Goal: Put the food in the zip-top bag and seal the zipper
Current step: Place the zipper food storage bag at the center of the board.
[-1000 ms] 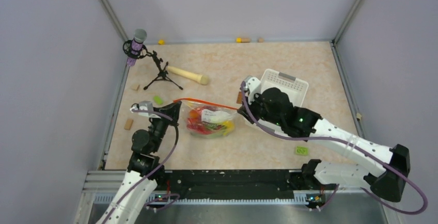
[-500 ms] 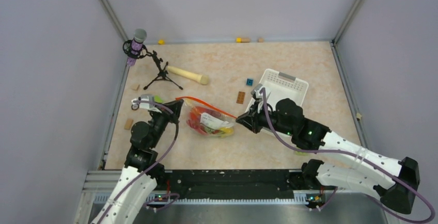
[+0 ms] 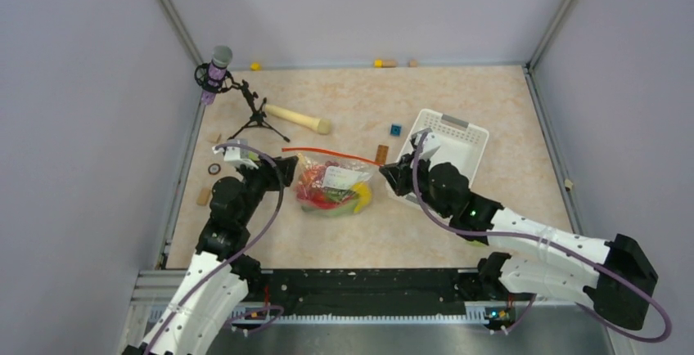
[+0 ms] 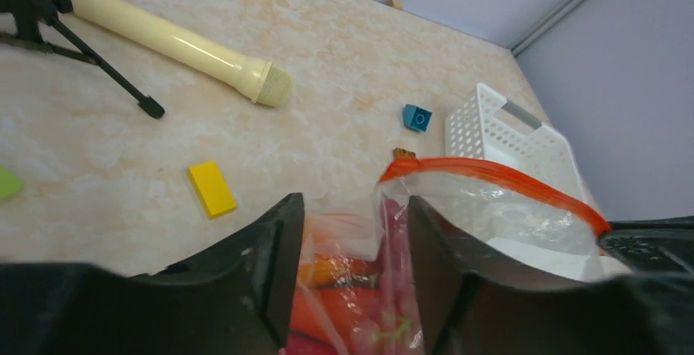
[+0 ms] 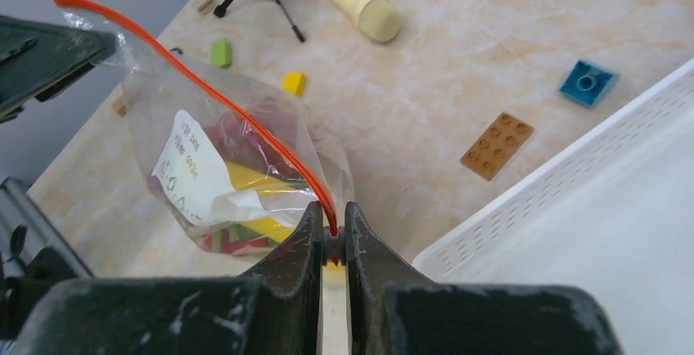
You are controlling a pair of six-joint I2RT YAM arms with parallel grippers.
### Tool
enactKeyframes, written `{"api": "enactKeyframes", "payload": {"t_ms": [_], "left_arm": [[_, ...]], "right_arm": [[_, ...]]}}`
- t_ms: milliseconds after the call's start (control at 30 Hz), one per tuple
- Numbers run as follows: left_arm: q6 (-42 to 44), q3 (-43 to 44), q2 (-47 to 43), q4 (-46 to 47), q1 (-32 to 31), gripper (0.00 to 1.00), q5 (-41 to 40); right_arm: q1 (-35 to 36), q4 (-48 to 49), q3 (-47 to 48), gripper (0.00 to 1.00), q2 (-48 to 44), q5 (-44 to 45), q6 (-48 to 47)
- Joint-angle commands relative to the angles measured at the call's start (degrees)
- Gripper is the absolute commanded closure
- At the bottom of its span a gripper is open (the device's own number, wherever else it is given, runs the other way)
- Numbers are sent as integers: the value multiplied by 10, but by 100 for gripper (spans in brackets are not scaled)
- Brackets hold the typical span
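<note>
**A:** What lies before us?

**B:** We take a white perforated plastic basket [image 3: 458, 138] on a tan marbled table [image 3: 425, 93] as our landmark. Just left of the basket sits a clear floppy zip-top bag [image 3: 331, 177]. Inside it is glossy toy food [image 3: 327, 197] in red, yellow and green.

**A:** And the bag's mouth?

**B:** The orange-red zipper strip [image 3: 327, 156] runs along the bag's top edge, stretched leftward from the basket's near left corner.

**A:** How do our pincers stand?

**B:** Our right gripper [image 5: 333, 236] is by that same corner of the basket, its fingers pinched tight on the zipper end nearest the basket. Our left gripper [image 4: 352, 232] is at the bag's end farthest from the basket. Its fingers stand apart with the bag's side between them, and we cannot tell whether they touch it.

**A:** Anything else?

**B:** A small blue block [image 3: 396, 129] and a flat brown studded block [image 3: 381, 155] lie just left of the basket. A pale yellow microphone [image 3: 296, 119] lies farther left.
</note>
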Motion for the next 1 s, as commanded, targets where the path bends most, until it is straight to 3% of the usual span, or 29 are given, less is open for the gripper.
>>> {"api": "enactKeyframes", "payload": {"t_ms": [0, 33, 67, 267, 467, 500, 533, 567, 700, 867, 967], "left_arm": [[-2, 36, 7, -32, 3, 27, -22], [-4, 39, 5, -40, 3, 12, -24], [-10, 45, 1, -53, 3, 4, -28], [-57, 93, -33, -205, 2, 3, -106], [-89, 83, -82, -272, 3, 3, -128], [-90, 76, -92, -269, 2, 3, -131], [-91, 66, -101, -264, 3, 3, -134], [-90, 58, -108, -259, 2, 3, -137], [-88, 51, -124, -264, 3, 3, -147], [-89, 58, -113, -271, 3, 3, -152], [-92, 62, -105, -280, 3, 3, -156]], "right_arm": [[-19, 101, 25, 100, 40, 69, -33], [-24, 99, 40, 100, 60, 73, -39], [-33, 94, 54, 100, 78, 77, -40], [-84, 90, 113, 100, 190, 79, -41], [-133, 106, 174, 98, 296, 96, -45], [-138, 108, 185, 92, 312, 92, -50], [-143, 106, 195, 79, 324, 83, -56], [-145, 102, 206, 58, 335, 73, -64], [-147, 71, 233, 26, 340, 83, -78], [-147, 60, 199, 2, 266, 111, -56], [-147, 3, 164, 1, 197, 135, -19]]}}
